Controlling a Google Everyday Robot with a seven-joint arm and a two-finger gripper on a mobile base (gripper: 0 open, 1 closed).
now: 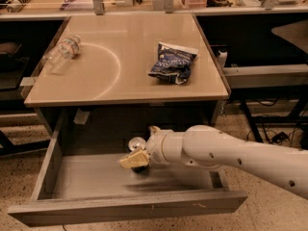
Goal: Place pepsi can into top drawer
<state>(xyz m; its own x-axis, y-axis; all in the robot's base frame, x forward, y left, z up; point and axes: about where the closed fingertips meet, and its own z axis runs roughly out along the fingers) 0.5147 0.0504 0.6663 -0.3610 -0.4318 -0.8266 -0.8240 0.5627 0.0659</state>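
The top drawer (86,182) is pulled open below the table, showing its pale grey floor and grey front panel (125,208). My gripper (135,159) reaches into the drawer from the right on a white arm. It is open at the pepsi can (136,143), which is near the middle of the drawer. Only the can's silver top and a dark patch under the beige fingers (131,160) show. I cannot tell whether the can touches the floor.
A clear plastic water bottle (61,52) lies at the left of the beige tabletop (125,81). A dark blue and white snack bag (172,62) lies at the right. Dark shelving flanks the table, and cables lie on the floor at the right.
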